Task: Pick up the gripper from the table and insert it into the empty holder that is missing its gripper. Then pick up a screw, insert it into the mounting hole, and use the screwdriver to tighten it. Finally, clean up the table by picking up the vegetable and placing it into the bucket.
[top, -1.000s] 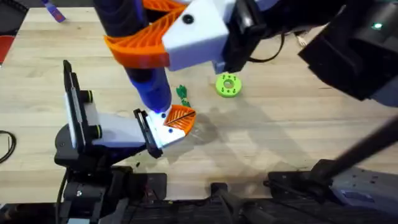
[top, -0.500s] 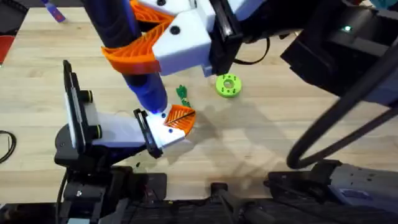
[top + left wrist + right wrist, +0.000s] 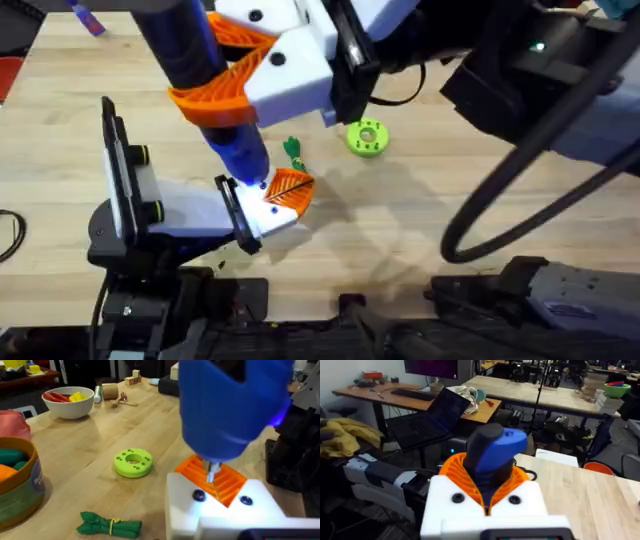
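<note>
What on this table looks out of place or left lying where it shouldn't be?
The vegetable lies on its side on the bare table, beside the lime-green disc, not in any container. Otherwise nothing looks spilled or broken; the screwdriver stands tip-down at the holder, gripped by the right gripper.

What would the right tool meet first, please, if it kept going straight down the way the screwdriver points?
Probably the orange gripper on the white holder: the screwdriver held in the right tool points down with its tip just over them.
</note>
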`<action>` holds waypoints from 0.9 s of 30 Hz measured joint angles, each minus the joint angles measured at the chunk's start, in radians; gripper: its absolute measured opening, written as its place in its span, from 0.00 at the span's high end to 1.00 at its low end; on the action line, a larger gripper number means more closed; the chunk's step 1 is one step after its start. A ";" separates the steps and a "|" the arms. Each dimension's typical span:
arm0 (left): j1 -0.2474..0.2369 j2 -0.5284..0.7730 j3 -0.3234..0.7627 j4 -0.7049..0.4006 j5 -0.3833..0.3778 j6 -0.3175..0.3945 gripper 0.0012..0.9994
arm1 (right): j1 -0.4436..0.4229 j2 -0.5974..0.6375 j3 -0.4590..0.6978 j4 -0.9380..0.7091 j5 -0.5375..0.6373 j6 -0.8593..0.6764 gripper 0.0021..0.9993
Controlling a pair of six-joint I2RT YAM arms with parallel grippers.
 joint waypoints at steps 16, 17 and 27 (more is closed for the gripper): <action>0.000 0.000 0.000 0.000 0.000 0.000 0.99 | 0.000 0.025 0.000 -0.003 -0.007 -0.019 0.98; 0.000 0.000 0.000 0.000 0.000 0.000 0.99 | 0.000 0.026 0.000 -0.004 -0.006 -0.019 0.98; 0.000 0.000 0.000 0.000 0.000 0.000 0.99 | 0.000 0.031 0.000 -0.004 -0.007 -0.022 0.98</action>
